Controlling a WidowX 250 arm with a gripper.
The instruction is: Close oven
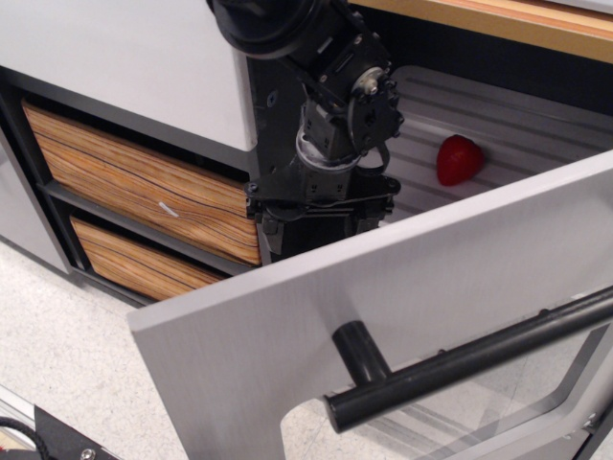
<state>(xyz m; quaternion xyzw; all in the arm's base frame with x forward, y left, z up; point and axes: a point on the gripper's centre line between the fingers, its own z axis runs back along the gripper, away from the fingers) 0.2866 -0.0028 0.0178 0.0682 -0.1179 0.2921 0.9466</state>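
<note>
The oven's brushed silver-grey door stands partly open and fills the foreground, tilted out toward the camera. Its long black bar handle runs across the lower right, above the clear window. Behind the door's top edge I see the grey ribbed rack in the oven's interior. My black gripper hangs down just behind the door's top edge, at the left side of the oven opening. Its fingertips are hidden behind the door, but it is open.
A red toy strawberry lies on the rack inside the oven. Two wood-grain drawers sit to the left of the oven. A wooden countertop edge runs above. Speckled floor lies at the lower left.
</note>
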